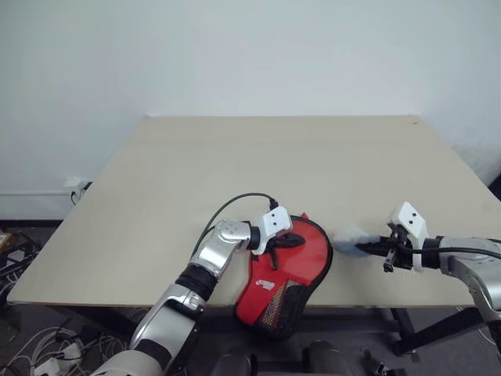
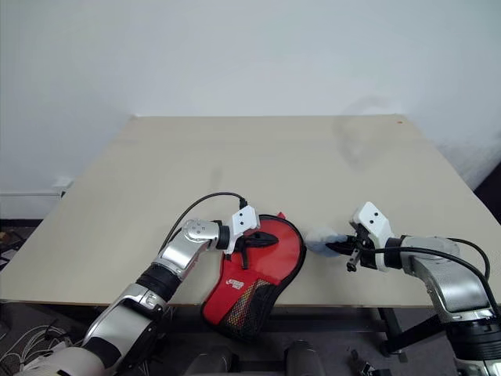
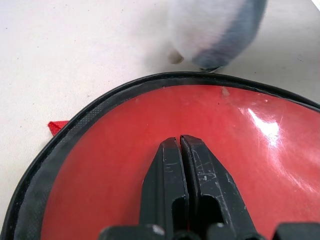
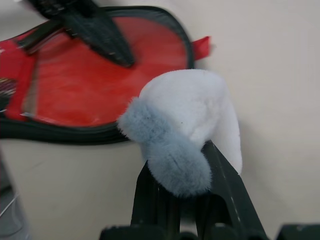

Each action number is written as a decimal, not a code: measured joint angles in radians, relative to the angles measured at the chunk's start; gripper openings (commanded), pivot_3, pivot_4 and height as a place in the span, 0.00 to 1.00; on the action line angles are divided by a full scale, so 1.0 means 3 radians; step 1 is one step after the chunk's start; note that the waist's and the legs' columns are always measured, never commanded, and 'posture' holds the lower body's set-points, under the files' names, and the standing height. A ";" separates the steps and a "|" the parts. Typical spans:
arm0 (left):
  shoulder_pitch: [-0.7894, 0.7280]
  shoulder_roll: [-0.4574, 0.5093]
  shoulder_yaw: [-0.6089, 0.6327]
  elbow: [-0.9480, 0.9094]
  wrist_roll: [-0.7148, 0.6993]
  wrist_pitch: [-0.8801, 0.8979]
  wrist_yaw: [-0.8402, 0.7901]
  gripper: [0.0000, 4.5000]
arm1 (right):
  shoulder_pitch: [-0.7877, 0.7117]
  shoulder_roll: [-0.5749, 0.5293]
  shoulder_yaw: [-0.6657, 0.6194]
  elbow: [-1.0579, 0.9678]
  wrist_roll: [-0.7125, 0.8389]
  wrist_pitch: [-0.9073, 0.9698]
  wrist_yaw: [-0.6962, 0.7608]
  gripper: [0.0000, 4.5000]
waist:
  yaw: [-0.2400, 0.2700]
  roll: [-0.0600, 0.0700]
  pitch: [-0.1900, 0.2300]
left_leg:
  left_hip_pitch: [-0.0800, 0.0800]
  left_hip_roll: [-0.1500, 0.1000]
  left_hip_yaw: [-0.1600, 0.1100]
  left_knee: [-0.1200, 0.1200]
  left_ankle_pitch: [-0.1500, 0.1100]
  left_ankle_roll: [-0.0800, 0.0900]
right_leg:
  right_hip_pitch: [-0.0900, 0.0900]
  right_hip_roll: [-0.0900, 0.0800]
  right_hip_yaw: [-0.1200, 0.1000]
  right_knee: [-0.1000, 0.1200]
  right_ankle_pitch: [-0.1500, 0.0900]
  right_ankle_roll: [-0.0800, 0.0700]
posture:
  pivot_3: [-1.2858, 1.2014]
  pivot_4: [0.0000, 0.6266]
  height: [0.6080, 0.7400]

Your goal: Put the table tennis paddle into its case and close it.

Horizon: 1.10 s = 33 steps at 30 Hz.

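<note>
Pressing down on the case (image 1: pixel 286 270) at the table's (image 1: pixel 235 172) near edge, left gripper (image 1: pixel 283 242) with fingers closed flat together on the clear window. Table tennis paddle (image 3: pixel 150 150) inside, red face showing through the plastic (handle end overhanging the edge, under black mesh). Off to the right, right gripper (image 1: pixel 368 248) clamped on the grey-blue puff (image 4: pixel 185 130), just beside the case's rounded rim.

You won't find any text you can read here. The red panel carries a small white mark near the black mesh of the case (image 1: pixel 283 315), too small to make out.
</note>
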 measured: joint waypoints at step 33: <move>0.0004 -0.0025 -0.0022 -0.0008 0.0000 -0.0012 -0.0061 0.00 | 0.1143 -0.0337 -0.0398 -0.1326 0.1269 0.0602 0.0202 0.00 | 0.0051 -0.0019 -0.0007 | -0.0003 0.0006 0.0003 -0.0003 -0.0024 0.0009 | 0.0012 0.0000 -0.0005 -0.0043 -0.0002 0.0006 | 0.52 0.00 1.00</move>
